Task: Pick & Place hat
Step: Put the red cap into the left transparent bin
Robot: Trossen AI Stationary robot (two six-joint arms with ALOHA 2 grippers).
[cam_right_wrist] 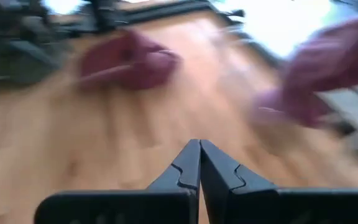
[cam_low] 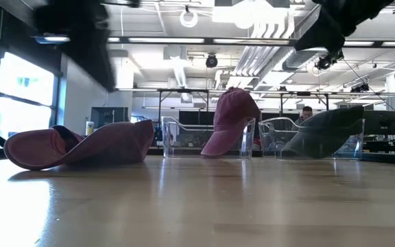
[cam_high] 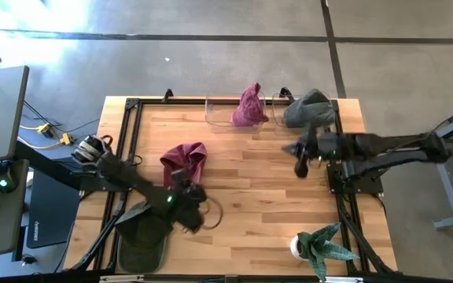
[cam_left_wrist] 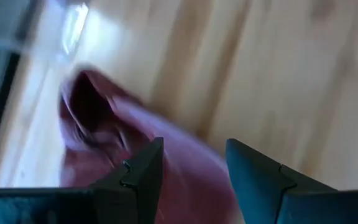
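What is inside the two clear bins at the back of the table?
One clear bin holds a maroon cap; the other bin holds a grey-green cap. The caps cover whatever lies beneath them.

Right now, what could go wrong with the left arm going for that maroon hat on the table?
1. The left gripper is open above the maroon hat, whose fabric lies crumpled; it might pinch only a loose fold and let the hat sag or slip.
2. A dark green hat lies close under the left arm; a low swing could drag it.
3. The bins already hold hats, and the right gripper, shut, sits near them, so the arms could crowd each other.
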